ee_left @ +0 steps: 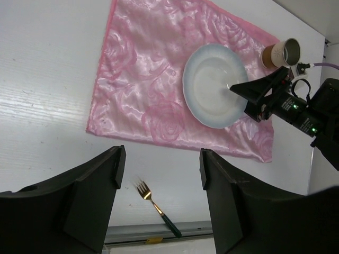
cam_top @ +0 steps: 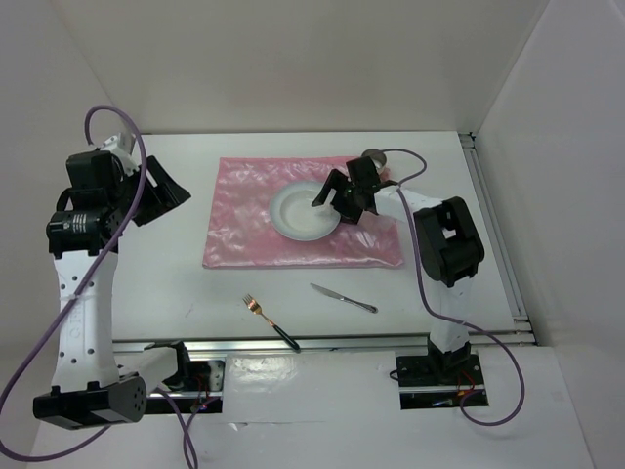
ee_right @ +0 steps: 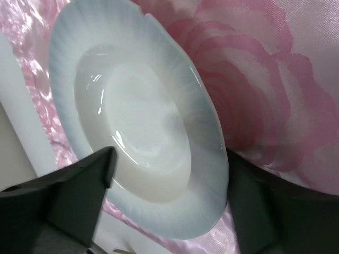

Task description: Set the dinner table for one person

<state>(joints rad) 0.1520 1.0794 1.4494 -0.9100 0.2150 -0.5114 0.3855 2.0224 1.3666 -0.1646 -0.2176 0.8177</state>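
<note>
While the plate [cam_top: 305, 210] sits on the pink mat [cam_top: 244, 210] in the middle of the worktop [cam_top: 176, 283], with the right jaws wide open astride its rim and the left jaws open and empty, the fork [cam_top: 269, 320] and knife [cam_top: 344, 298] lie unplaced nearer the arms.

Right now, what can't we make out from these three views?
Top view: cup mostly hidden behind the right gripper, which also covers the right rim of the plate.
Right wrist: near rim of the plate visible between the fingers; contact cannot be told.
Left wrist: knife lies behind the right finger; whether the cup is upright or tipped is unclear.
</note>
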